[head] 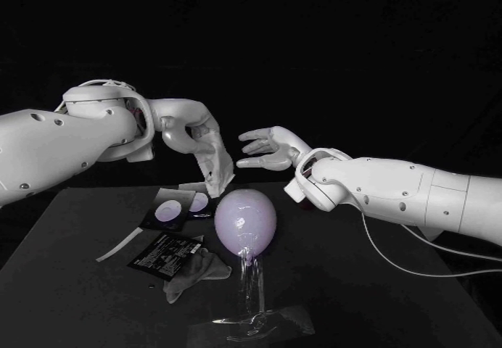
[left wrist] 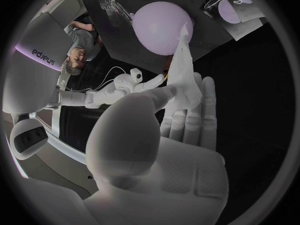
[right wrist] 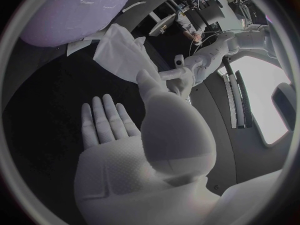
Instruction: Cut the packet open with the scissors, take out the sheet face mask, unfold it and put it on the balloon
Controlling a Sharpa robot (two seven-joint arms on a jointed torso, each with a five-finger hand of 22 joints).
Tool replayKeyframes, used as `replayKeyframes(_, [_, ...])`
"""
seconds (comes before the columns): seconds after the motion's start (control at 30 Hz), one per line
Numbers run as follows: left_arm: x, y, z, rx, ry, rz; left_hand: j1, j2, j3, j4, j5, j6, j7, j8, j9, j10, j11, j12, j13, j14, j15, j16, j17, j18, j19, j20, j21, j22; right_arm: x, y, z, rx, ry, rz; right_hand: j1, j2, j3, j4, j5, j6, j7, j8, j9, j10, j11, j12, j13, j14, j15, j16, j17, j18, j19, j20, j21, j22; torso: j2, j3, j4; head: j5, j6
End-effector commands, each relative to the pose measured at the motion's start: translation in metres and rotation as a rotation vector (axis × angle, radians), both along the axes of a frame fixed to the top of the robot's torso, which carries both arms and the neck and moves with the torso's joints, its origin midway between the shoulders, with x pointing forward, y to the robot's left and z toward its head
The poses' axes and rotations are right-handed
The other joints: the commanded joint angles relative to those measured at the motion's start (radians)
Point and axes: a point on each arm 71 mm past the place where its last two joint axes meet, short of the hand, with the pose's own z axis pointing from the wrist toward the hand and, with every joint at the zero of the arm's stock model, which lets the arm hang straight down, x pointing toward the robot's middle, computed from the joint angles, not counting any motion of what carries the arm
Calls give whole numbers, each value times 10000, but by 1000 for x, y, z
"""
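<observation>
While the fingers (left wrist: 205, 102) of the left hand (head: 191, 138) pinch the upper end of the mask (head: 219, 172), the sheet hangs down to the top of the balloon (head: 246, 221). The right hand (head: 270, 148) hovers above the balloon, beside the mask, fingers spread and holding nothing. The packet (head: 162, 255) lies on the table (head: 418, 290) on the balloon's left-arm side.
</observation>
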Motion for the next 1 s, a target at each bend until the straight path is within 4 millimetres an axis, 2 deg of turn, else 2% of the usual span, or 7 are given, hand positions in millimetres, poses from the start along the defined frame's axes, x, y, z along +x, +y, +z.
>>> replayKeyframes(0.03, [-5,-6,5,-309,-319,-499,109,2,-23,25,36,96,45,0,5,75,0,-34,-10,-78,13,48,13,189,-65,-16,44,13,-2,6,0,-111,115,719,-33,125,-208,-9,-28,-221,1115,-56,-84,-297,0,-61,-25,-365,10,-50,-115,-204,-313,3,-52,-166,-2,-7,6,14,3])
replayKeyframes(0.2, [-9,-9,5,-356,-329,-707,122,4,-23,32,36,98,47,-14,1,71,4,-42,-13,-91,16,48,14,188,-74,-14,45,14,-2,12,-1,-206,273,1045,23,190,-952,81,-58,-1172,1117,-119,-398,-1618,6,-118,-83,-1892,37,-127,-491,-481,-1211,11,-106,-599,-9,-5,-3,11,14])
replayKeyframes(0.43, [-13,-13,6,-439,-385,-956,173,9,-36,63,35,107,56,-68,-13,57,15,-72,-23,-142,30,50,20,181,-116,-2,47,15,-1,19,-3,-180,570,1505,292,315,-1801,379,-55,-1665,1082,-123,-526,-2262,-17,-140,-107,-2716,24,-169,-694,-677,-1734,12,-142,-874,8,-6,2,8,83])
replayKeyframes(0.67, [-17,-17,6,-512,-447,-1147,192,10,-41,74,35,110,58,-86,-17,51,19,-83,-26,-159,35,51,22,179,-131,2,48,15,-3,28,-6,-75,1112,2177,581,398,-2132,573,-51,-1855,1029,-117,-560,-2554,-73,-148,-117,-3296,-32,-205,-819,-842,-2138,25,-179,-1050,-5,-6,0,14,93])
replayKeyframes(0.83, [-18,-18,7,-525,-505,-1176,222,10,-47,81,35,113,61,-110,-22,44,23,-96,-30,-181,39,52,25,178,-150,6,52,17,-4,31,-8,235,1667,2523,957,794,-2385,604,-52,-729,1183,260,-60,-935,95,119,20,-2271,150,47,-637,-742,-2194,15,-158,-1099,-8,-6,-2,33,113])
replayKeyframes(0.93, [-17,-18,7,-481,-561,-1151,240,7,-52,83,35,117,63,-122,-25,41,25,-103,-31,-191,40,54,27,178,-160,7,55,19,-5,31,-8,505,1959,2581,1199,1067,-2444,530,-53,816,1170,801,560,883,70,564,203,-459,158,561,-298,-429,-1854,8,-70,-995,-4,-10,-3,27,121])
replayKeyframes(1.0, [-17,-18,7,-450,-591,-1121,262,-1,-61,80,35,125,67,-133,-27,44,25,-106,-32,-198,40,59,30,180,-166,7,62,22,-5,30,-9,689,2135,2599,1469,1306,-2452,413,-51,1760,1078,1238,846,1632,-169,845,262,1195,-26,1080,8,-183,-1585,7,-5,-920,1,-12,-1,27,124])
